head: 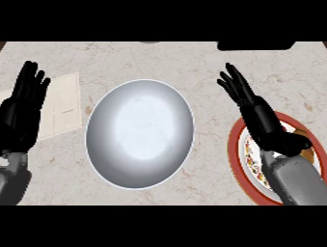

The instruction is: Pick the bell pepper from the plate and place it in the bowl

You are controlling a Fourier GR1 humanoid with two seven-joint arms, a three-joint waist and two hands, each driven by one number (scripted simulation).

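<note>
R hand over the plate, pepper hidden

Right hand (255, 113) is flat and wide, holding nothing, above the red-rim plate (324, 159). Can't see the bell pepper; prob. under that arm. Bowl (140, 134) sits to its left; left hand (20, 113) rests open by the edge.

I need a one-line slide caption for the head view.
Right hand open above the red-rimmed plate, silver bowl at centre, left hand resting open.

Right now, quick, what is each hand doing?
Left hand: open, fingers straight, holding nothing.
Right hand: open, fingers straight, above the plate, holding nothing.
</note>
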